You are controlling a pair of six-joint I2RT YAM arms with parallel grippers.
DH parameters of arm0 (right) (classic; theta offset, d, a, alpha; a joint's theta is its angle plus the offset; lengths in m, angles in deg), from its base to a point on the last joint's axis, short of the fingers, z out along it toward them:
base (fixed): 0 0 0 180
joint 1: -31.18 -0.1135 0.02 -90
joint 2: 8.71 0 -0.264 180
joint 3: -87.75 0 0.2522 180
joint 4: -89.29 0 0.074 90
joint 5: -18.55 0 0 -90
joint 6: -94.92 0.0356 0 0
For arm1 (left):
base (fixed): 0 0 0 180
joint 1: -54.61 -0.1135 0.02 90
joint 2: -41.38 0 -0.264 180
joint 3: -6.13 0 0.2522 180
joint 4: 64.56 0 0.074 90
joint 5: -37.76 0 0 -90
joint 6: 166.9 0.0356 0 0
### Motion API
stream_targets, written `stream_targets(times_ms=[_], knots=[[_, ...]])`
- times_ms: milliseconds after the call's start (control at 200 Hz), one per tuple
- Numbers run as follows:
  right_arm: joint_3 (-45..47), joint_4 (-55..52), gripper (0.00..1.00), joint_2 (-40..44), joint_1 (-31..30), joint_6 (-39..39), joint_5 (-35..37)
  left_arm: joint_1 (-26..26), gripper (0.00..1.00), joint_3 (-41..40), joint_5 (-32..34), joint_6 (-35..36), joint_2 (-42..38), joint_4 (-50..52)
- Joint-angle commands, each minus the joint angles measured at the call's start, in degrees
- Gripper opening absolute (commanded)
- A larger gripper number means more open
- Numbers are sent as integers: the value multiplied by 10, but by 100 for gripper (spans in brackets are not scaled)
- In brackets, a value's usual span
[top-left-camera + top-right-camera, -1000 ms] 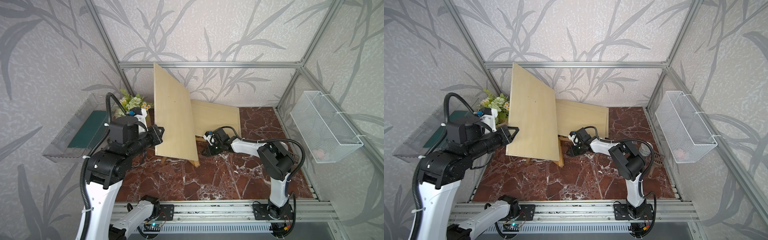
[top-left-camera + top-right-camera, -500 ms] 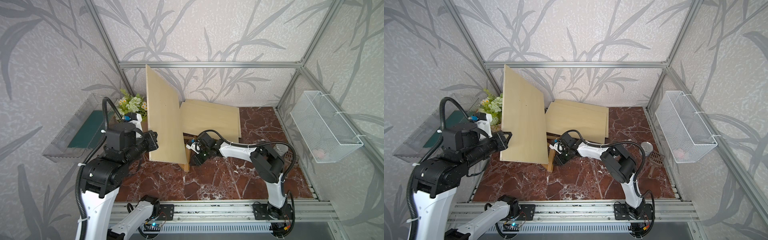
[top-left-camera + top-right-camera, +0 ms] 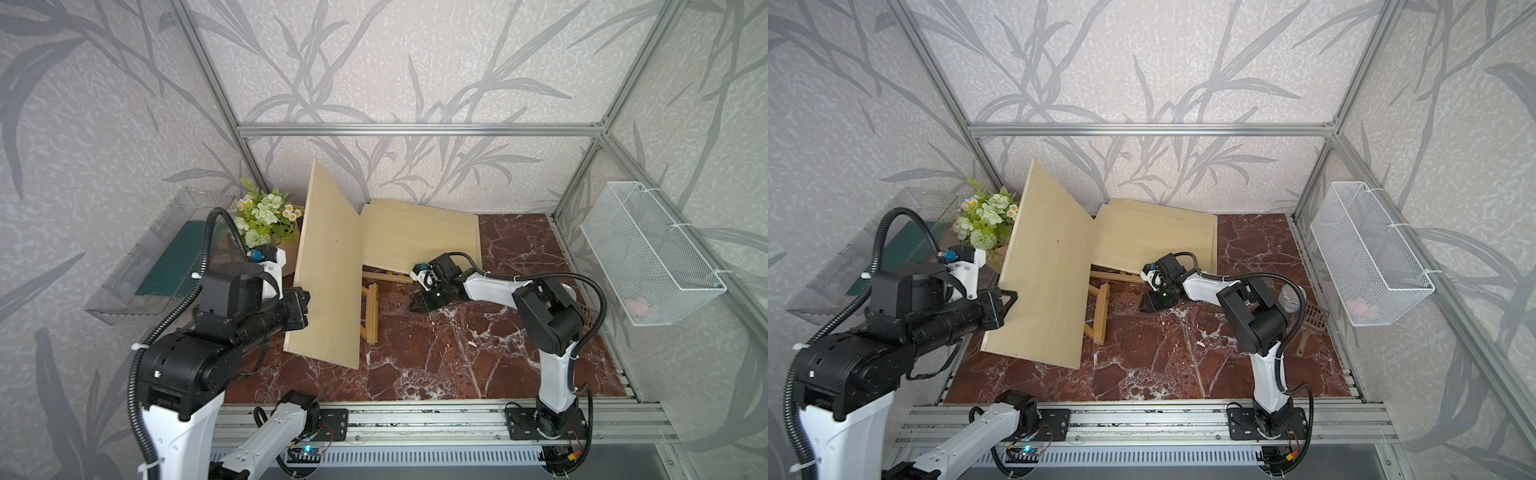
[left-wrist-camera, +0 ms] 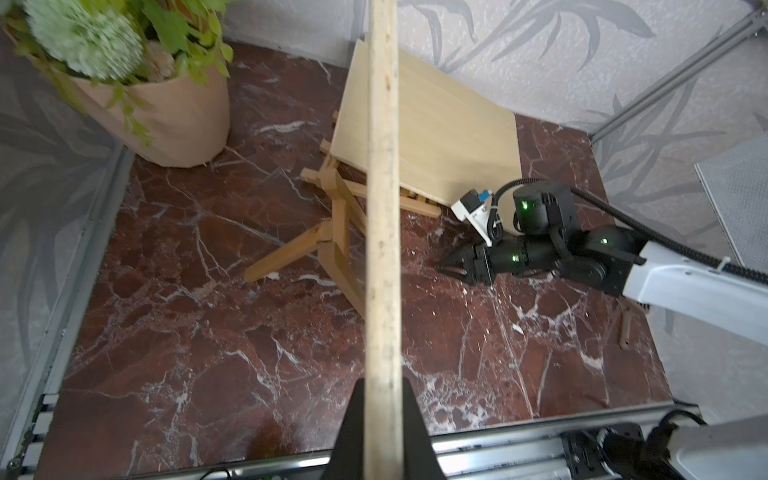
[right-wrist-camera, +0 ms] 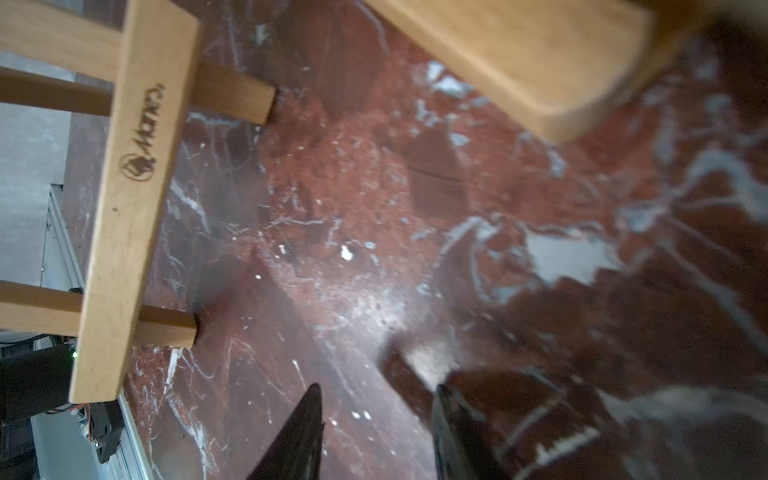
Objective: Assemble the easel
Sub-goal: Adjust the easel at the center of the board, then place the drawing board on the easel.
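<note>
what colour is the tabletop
Tabletop: dark red marble with white veins, clearest in the left wrist view.

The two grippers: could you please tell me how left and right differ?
The left gripper is shut on the edge of the tilted board; the right gripper is open and empty. The left gripper is raised high; the right gripper sits low over the marble tabletop near the easel frame. Both have black tapered fingers.

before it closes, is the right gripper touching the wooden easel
Apart. The right wrist view shows bare marble between the open right gripper and the easel.
</note>
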Motion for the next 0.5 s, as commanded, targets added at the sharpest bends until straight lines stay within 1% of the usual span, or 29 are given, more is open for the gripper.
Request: stream_targets(times_ms=[0,115,250,370,495], knots=[[12,-3,43,42,2,4,8,0,0,3,-21,-2,-25,-101],[16,-9,44,56,3,3,17,0,0,-35,-8,-27,-53,-103],[14,-20,44,61,3,4,26,0,0,-66,-25,-61,-72,-79],[14,-26,44,63,4,-1,40,1,0,-66,-34,-80,-84,-37],[13,-24,44,55,3,4,40,0,0,-35,-39,-77,-86,23]])
